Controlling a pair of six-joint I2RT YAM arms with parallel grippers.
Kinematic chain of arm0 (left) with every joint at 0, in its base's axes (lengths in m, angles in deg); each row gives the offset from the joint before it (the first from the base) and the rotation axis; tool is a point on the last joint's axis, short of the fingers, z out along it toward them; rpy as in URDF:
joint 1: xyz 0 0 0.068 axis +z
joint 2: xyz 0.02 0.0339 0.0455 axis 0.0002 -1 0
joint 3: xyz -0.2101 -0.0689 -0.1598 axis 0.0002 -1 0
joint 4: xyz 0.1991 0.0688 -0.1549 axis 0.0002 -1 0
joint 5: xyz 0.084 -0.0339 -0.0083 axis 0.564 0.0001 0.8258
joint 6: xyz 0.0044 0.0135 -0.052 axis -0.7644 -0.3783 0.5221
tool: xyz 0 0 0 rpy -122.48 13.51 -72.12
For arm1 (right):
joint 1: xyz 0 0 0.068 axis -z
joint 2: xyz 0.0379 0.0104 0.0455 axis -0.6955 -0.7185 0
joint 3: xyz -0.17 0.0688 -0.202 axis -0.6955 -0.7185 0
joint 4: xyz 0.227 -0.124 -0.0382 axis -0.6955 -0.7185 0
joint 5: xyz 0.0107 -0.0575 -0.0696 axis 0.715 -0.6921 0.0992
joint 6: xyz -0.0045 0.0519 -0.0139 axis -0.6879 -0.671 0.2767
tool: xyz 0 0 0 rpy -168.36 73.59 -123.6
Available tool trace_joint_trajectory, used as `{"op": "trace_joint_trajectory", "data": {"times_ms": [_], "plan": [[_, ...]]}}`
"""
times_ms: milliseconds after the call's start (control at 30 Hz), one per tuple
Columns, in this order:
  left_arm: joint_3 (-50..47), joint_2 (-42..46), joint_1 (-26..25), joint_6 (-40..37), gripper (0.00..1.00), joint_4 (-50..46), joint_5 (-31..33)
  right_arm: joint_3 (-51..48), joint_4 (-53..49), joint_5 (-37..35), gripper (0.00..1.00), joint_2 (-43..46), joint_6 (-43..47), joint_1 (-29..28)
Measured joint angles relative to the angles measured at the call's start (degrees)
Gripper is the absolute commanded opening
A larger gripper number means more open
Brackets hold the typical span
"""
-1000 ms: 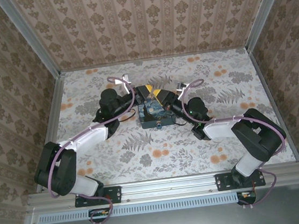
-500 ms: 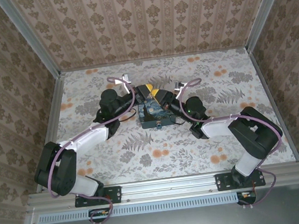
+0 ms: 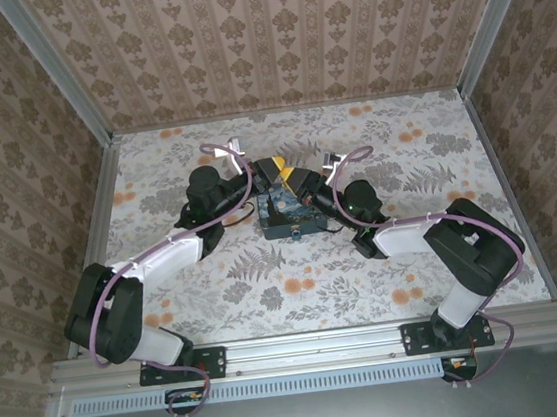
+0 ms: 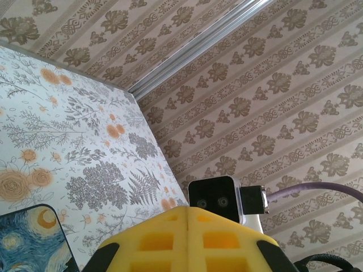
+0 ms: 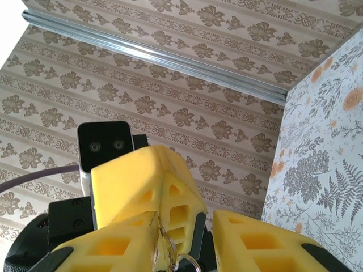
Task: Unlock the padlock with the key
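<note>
Yellow jaws of the right gripper (image 5: 190,241), above the box (image 3: 289,227), are closer together now, still parted around a metal ring (image 5: 185,262); left gripper (image 4: 188,218) stays pressed shut. Unlocking looks not yet done.

This was a robot test cell, not a lived-in room. Aluminium posts (image 3: 51,68) framed walls (image 3: 279,37) papered in a beige floral stripe (home wallpaper on flat panels), and the table (image 3: 299,302) wore a fern-and-flower print. A left arm (image 3: 153,258) and a right arm (image 3: 433,236) stood bolted to a metal rail (image 3: 315,348) at its near edge.
</note>
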Motion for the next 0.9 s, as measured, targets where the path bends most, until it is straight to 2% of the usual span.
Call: {"op": "trace_joint_trajectory", "data": {"times_ms": [367, 633, 900], "plan": [[0.0, -0.3, 0.0, 0.0, 0.0, 0.0, 0.2, 0.0, 0.1, 0.0, 0.23, -0.1, -0.2, -0.5], [-0.1, -0.3, 0.0, 0.0, 0.0, -0.6, 0.7, -0.7, 1.1, 0.0, 0.0, -0.1, -0.4, -0.5], [-1.0, -0.3, -0.1, 0.0, 0.0, -0.9, 0.7, -1.9, 1.5, -0.3, 0.0, -0.1, -0.6, -0.5]]}}
